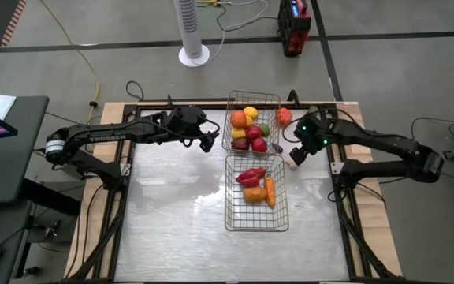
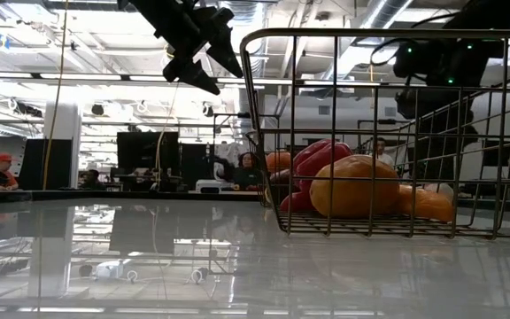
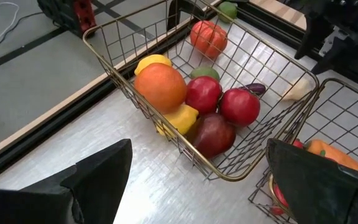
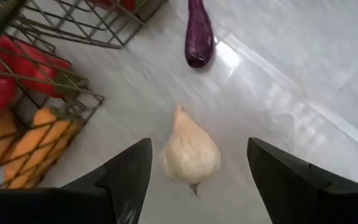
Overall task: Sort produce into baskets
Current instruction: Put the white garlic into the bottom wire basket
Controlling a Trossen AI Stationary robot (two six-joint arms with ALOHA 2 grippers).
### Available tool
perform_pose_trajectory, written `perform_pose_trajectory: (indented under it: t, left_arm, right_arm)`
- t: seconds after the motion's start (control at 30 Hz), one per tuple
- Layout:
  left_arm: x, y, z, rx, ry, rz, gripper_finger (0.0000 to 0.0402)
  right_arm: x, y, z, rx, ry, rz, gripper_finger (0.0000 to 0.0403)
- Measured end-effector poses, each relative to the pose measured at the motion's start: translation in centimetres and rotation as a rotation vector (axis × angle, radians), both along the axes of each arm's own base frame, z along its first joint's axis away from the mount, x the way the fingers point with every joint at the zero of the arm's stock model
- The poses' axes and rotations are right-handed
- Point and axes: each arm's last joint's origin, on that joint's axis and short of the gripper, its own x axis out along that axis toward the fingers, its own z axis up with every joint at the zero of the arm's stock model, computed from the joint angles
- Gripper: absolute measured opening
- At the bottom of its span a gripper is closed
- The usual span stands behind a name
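- Dark fingers of your right gripper point(image 4: 194, 180) stand spread apart, with the pale garlic point(image 4: 189, 151) lying between them on the shiny table point(image 4: 303, 74). You are not pinching it.
- In the high view your right gripper point(image 1: 296, 155) sits right of centre, just beside the right wall of the near basket point(image 1: 256, 225).
- Past the garlic, near the top middle of the right wrist view, you can see a small purple vegetable point(image 4: 198, 34) lying on the table.
- Red peppers point(image 4: 11, 71) and an orange pepper point(image 4: 39, 146) lie inside the near basket at the left edge of that view.
- Your left gripper point(image 1: 209, 143) hangs left of centre in the high view, just beside the far basket point(image 1: 253, 98). Its fingers are spread wide and hold nothing.
- In the left wrist view, the far basket holds an orange point(image 3: 160, 87), yellow lemons point(image 3: 180, 119), red apples point(image 3: 240, 106) and a green lime point(image 3: 204, 73).
- One tomato point(image 1: 283, 115) sits on the table right of the far basket, and a green lime point(image 3: 228, 9) lies beyond it.
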Motion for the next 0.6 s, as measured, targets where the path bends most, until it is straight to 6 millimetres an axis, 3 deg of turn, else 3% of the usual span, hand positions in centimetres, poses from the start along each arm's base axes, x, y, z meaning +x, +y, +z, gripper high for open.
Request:
perform_pose_trajectory:
  t: [0.23, 0.6]
  left_arm:
    - [0.0, 0.0, 0.0, 0.000, 0.000, 0.000, 0.0357]
    - [0.0, 0.0, 0.0, 0.017, 0.012, -0.016, 0.0357]
  right_arm:
    - [0.7, 0.9, -0.6, 0.050, 0.043, -0.013, 0.0292]
    - [2.3, 0.7, -3.7, 0.019, 0.275, 0.039, 0.0292]
